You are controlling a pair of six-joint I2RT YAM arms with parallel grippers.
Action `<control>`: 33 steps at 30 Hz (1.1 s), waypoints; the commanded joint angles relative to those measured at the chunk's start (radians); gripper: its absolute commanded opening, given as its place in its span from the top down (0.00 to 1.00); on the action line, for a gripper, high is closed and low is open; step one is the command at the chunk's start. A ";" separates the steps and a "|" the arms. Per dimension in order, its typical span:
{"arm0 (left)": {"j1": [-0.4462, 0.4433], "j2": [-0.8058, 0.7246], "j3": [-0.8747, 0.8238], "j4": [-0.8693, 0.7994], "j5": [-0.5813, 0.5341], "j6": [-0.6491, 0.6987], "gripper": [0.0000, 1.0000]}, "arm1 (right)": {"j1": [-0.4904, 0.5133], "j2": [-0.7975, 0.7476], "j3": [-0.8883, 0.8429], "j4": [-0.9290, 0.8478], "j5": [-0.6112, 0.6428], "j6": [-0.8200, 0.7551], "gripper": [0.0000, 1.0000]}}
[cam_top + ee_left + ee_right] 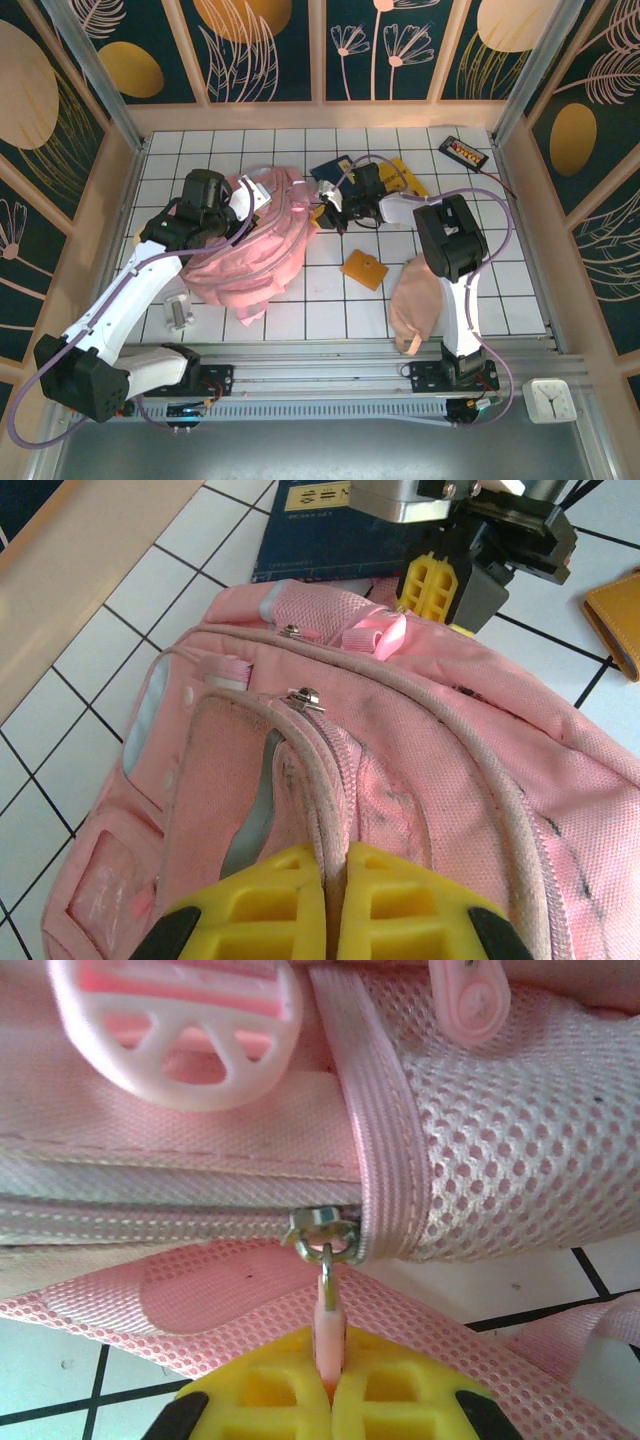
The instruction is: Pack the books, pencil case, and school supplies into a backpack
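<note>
The pink backpack [262,248] lies flat left of centre. My left gripper [335,860] is shut on the backpack's corded zip seam [320,780]. My right gripper [330,1348] is shut on the pink zipper pull [327,1305], which hangs from a metal slider [325,1230] at the bag's top edge. In the top view the right gripper [325,213] meets the bag's right side. The navy book [330,168] and yellow book [407,178] lie behind it. The orange pad [364,269] and peach pencil case [412,305] rest on the tiles in front of the right arm.
A black gadget [465,152] with a cable sits at the back right corner. A small metal object [180,312] lies by the left arm near the front edge. Wooden walls border the tiled table [330,310] on three sides.
</note>
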State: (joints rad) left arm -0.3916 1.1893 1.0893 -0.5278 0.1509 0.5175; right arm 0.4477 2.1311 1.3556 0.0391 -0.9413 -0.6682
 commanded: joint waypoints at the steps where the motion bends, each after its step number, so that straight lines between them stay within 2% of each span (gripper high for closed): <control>1: 0.008 -0.045 0.006 0.059 -0.009 0.020 1.00 | -0.010 -0.072 -0.025 -0.016 0.004 -0.023 1.00; 9: 0.008 -0.034 -0.001 0.046 -0.061 0.030 1.00 | -0.004 -0.120 -0.055 -0.044 0.037 -0.036 1.00; 15: 0.007 -0.022 -0.009 0.065 -0.104 0.019 1.00 | 0.027 -0.187 -0.072 -0.241 0.171 -0.173 1.00; 19: -0.007 0.006 0.001 0.081 -0.094 -0.005 1.00 | 0.047 -0.242 -0.104 -0.284 0.222 -0.188 1.00; 23: -0.057 0.059 0.027 0.090 -0.102 -0.027 1.00 | 0.066 -0.279 -0.108 -0.338 0.260 -0.193 1.00; 28: -0.101 0.130 0.059 0.127 -0.165 -0.105 1.00 | 0.093 -0.340 -0.120 -0.411 0.317 -0.184 1.00; 33: -0.134 0.212 0.124 0.159 -0.218 -0.197 1.00 | 0.141 -0.451 -0.212 -0.457 0.387 -0.135 1.00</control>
State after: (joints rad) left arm -0.5167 1.3727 1.1446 -0.4744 0.0170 0.3981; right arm 0.5533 1.7725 1.1881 -0.3428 -0.5900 -0.8276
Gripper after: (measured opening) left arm 0.052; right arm 0.048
